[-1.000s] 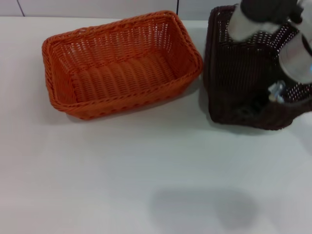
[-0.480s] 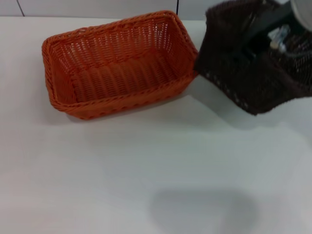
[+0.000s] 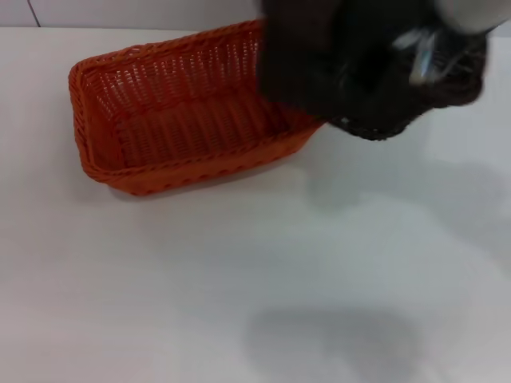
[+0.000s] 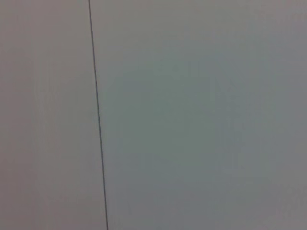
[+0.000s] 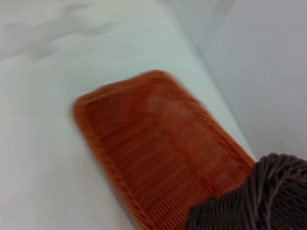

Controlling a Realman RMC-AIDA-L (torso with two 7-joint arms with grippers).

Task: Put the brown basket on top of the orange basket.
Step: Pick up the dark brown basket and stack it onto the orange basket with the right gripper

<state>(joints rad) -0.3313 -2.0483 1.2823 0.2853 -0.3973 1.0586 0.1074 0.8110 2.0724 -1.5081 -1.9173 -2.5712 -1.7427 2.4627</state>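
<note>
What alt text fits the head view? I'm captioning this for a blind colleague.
The brown basket, held up off the white table by the right gripper, overlaps the right end of the empty orange basket, which rests on the table.

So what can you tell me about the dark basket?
The brown basket is very dark, almost black, woven like wicker with a thick braided rim, seen close in the right wrist view. It is off the table, tilted, and looks carried by the right gripper, though the grip itself is too blurred to make out. It hangs over the right end of the orange basket, covering that corner, not yet set down. Whether the two touch cannot be told.
</note>
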